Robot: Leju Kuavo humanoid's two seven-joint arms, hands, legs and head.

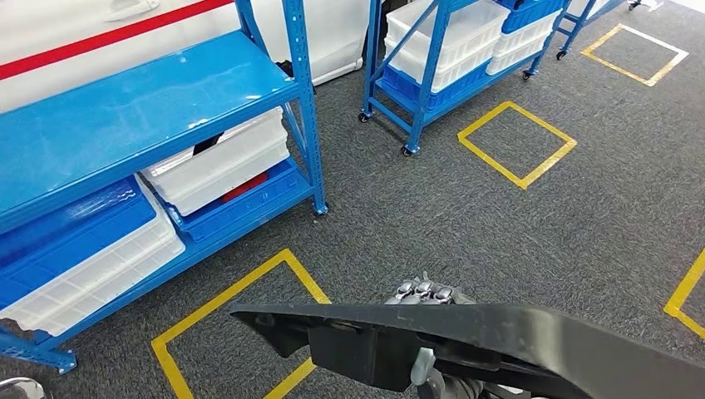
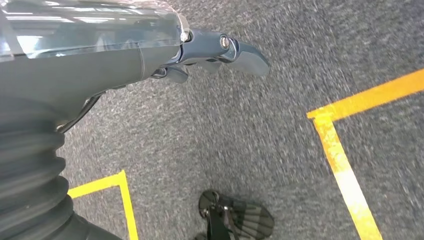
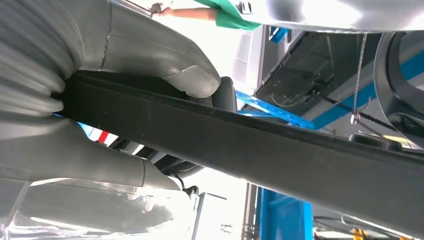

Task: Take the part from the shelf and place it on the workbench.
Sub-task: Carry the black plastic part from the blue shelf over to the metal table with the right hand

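Grey speckled carpet floor (image 1: 515, 224), marked with yellow tape squares (image 1: 516, 143).

Shelf (image 1: 125, 108): blue metal rack, glossy top deck. Lower decks carry white ribbed plastic bins (image 1: 220, 162) and blue crates (image 1: 241, 204). A second blue rack on castors (image 1: 453, 50), farther off, also loaded with white and blue bins.

Part (image 1: 465, 341): long, black, matte plastic moulding, flat strip with a boxy block beneath. Off the shelf, carried over the floor at the lower edge of the head view.

Right hand (image 1: 422, 293): clamped on the part; silver knuckles show above its rim. In the right wrist view the thick grey thumb (image 3: 192, 80) presses the part's textured black edge (image 3: 260, 145), with the ribbed grey cover behind it.

Left hand (image 2: 220, 52): hangs above the carpet, holds nothing. Dark fingers extended and apart, clear glossy shell over the back of the hand.
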